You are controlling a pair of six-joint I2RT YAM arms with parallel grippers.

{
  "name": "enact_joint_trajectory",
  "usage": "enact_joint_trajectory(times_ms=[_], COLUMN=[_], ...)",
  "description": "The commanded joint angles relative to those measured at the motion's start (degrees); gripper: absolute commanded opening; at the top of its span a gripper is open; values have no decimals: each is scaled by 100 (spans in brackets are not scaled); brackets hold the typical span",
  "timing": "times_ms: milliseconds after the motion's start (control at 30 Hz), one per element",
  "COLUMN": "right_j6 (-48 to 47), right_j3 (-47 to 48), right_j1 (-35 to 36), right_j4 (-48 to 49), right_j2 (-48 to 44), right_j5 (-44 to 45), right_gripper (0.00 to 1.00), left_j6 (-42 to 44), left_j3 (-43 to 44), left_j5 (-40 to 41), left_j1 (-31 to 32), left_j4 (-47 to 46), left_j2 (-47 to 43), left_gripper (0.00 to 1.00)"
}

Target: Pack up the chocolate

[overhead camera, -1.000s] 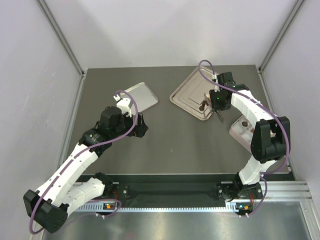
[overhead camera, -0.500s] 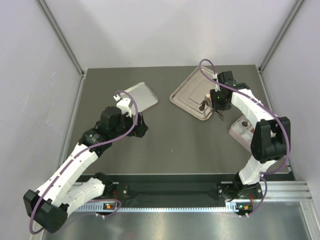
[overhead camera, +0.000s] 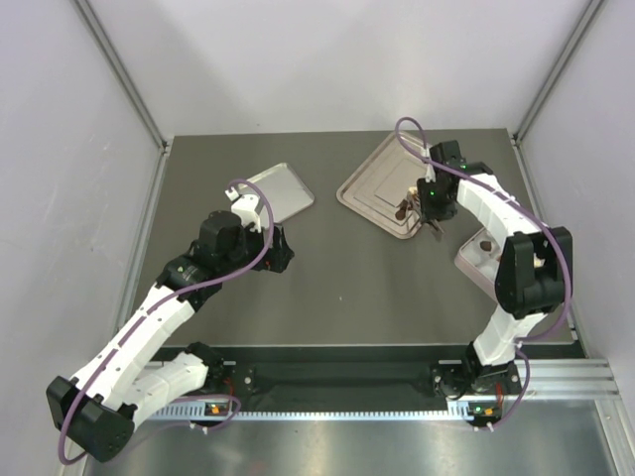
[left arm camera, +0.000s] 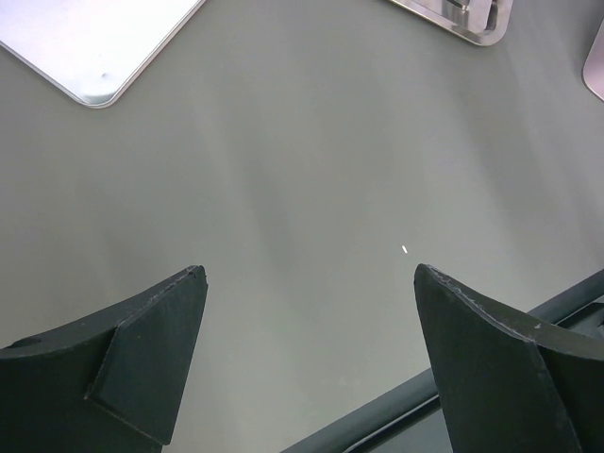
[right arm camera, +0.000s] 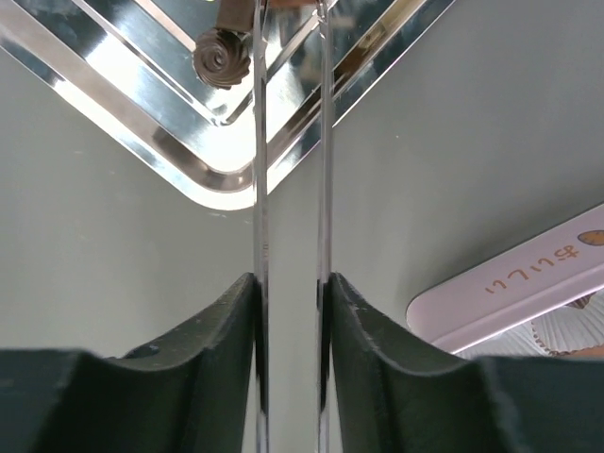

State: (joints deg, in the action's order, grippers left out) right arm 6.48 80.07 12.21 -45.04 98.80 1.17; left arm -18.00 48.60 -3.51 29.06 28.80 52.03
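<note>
right pincer (right arm camera: 291,283) clamps metal tongs (right arm camera: 258,170), tips beside a chocolate piece (right arm camera: 222,57) on the tray (right arm camera: 123,104); left pincer (left arm camera: 309,272) wide over counter (left arm camera: 283,142)

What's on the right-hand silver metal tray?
A dark brown swirled chocolate piece near the tray's corner. The right gripper and its thin two-pronged tongs cover whatever lies further in.

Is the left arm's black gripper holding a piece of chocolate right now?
No, the left gripper stands wide open above the grey table, with nothing between its jaws.
</note>
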Motion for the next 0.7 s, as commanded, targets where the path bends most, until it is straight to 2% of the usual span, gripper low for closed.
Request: enact_joint_trajectory(times_ms=[0, 333, 533, 667], right_j6=[108, 634, 1065, 1460], right_j3=[342, 685, 18, -263], right_j1=[-17, -218, -745, -1473], right_j4=[-58, -760, -919, -1138], right_j2=[34, -676, -1687, -2233], right_j5=[-90, 234, 402, 585], right_gripper=[33, 23, 23, 21], left_j6=[51, 33, 16, 24], left_j3=[115, 97, 80, 106], left_j5=[61, -18, -150, -150], left_j1=[30, 30, 21, 21], left_j4=[-23, -58, -102, -94], left_j2=[0, -44, -97, -35], left_gripper=[96, 96, 96, 96])
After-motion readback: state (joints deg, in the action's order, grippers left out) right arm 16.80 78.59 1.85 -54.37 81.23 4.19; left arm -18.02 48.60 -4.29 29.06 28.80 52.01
